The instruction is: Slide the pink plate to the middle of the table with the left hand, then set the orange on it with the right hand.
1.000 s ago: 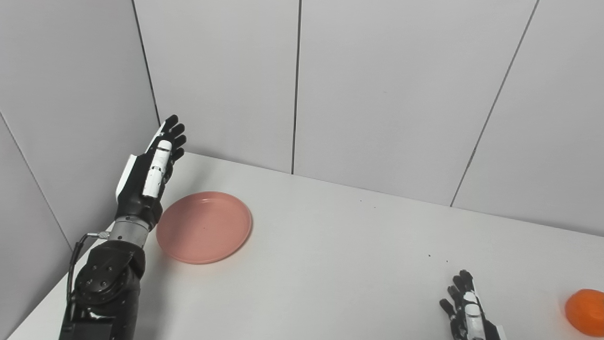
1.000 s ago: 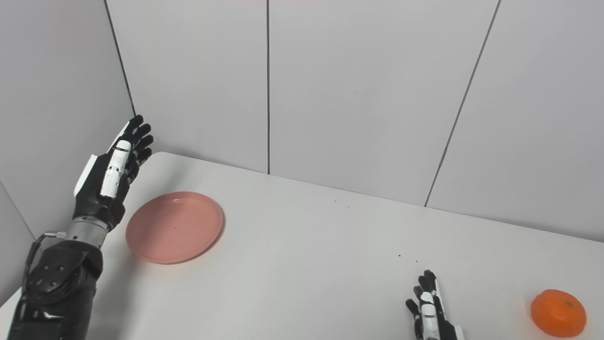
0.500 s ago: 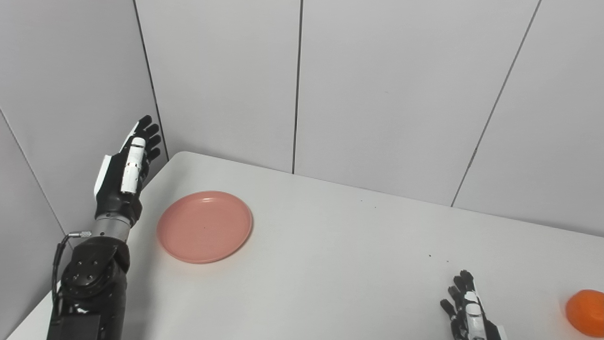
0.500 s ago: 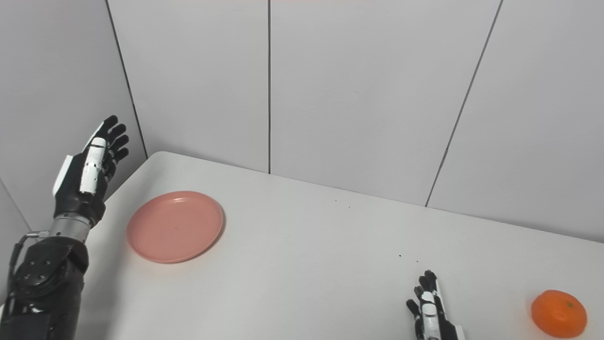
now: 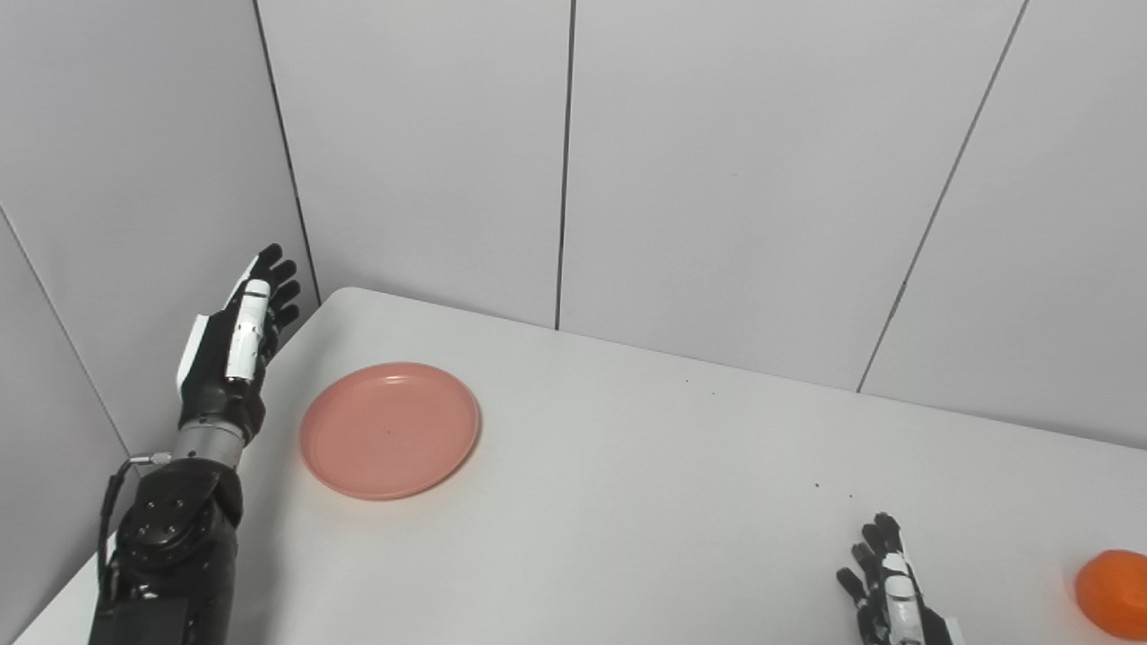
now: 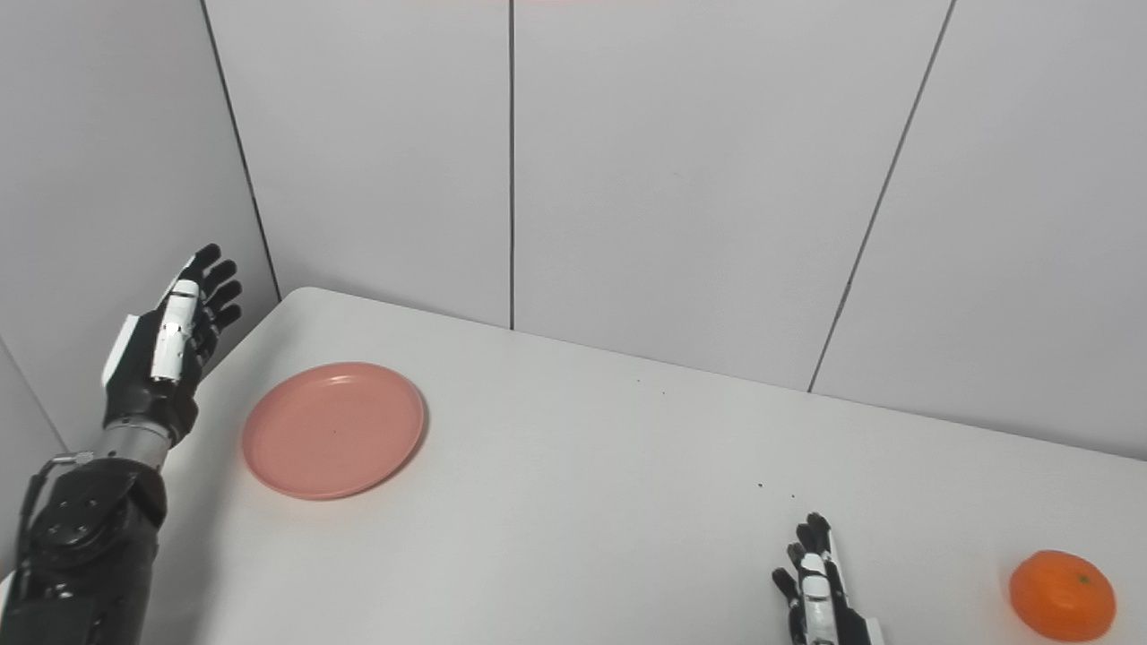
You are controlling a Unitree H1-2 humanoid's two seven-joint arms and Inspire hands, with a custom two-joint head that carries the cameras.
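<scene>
- Pink plate (image 5: 389,430) sits flat on the white counter (image 5: 627,502), toward the left far corner, well short of the middle. Nothing lies in it; its shallow well is bare, rim unbroken all round.
- My left hand (image 5: 235,345) is raised off the left edge of the counter, beside the plate but apart from it. Fingers (image 5: 273,273) are stretched out and spread, pointing up and away toward the wall (image 5: 717,179). It is released and carries nothing.
- My left forearm rises from the bottom left corner, wrist near the counter edge.
- My right hand (image 6: 817,591) shows low at the bottom edge, right of centre. Fingers are extended and a little apart, pointing away from me. It is slack and grasps nothing; the palm is cut off by the frame.
- Orange (image 6: 1062,596) rests on the counter at the near right, to the right of my right hand and clear of it, with bare surface between.
- Plate and orange are well apart, at opposite sides of the counter.
- A few dark specks dot the counter beyond my right hand.
</scene>
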